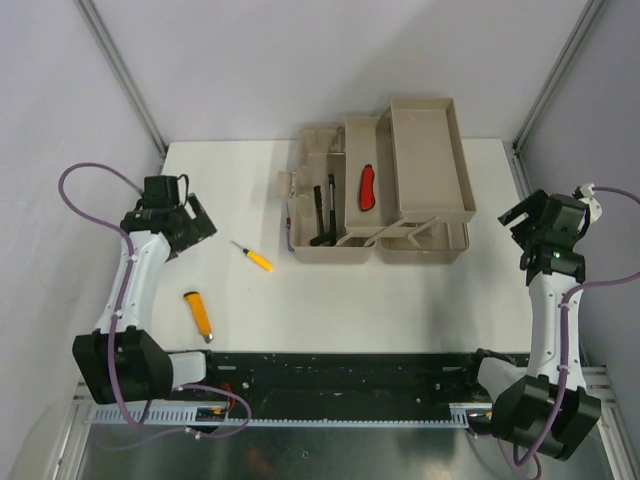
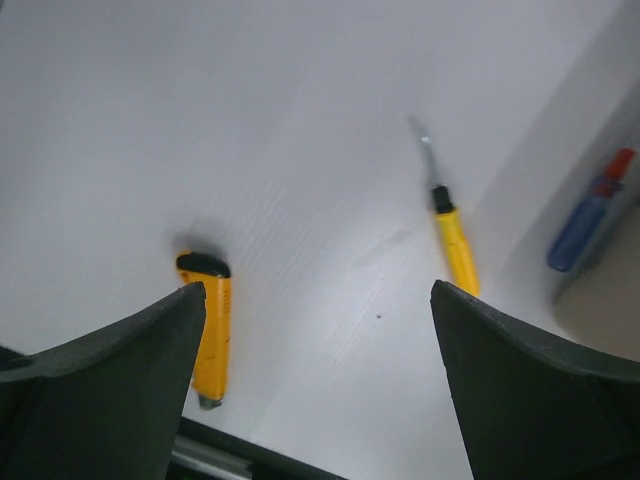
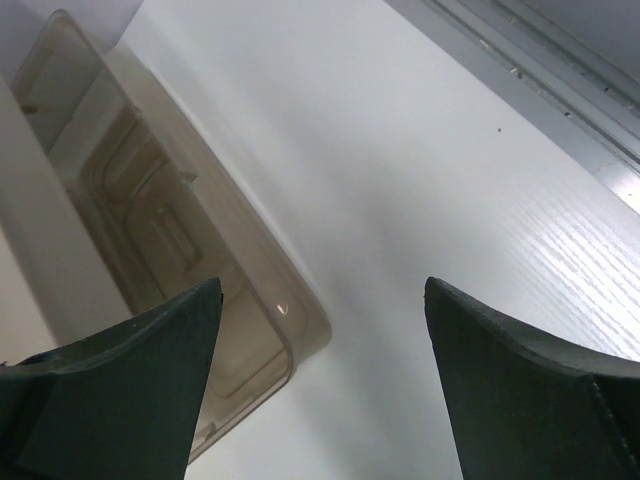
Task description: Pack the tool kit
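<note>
The beige toolbox stands open at the back middle of the table, trays folded out. A red-handled tool lies in one tray and black-handled tools in the base. A yellow screwdriver and a yellow utility knife lie loose on the table. My left gripper is open and empty at the left; its wrist view shows the knife, the screwdriver and a blue tool. My right gripper is open and empty, right of the box, whose corner shows below it.
The white table ends at a black rail in front of the arm bases. Grey enclosure walls and metal posts stand at the left, back and right.
</note>
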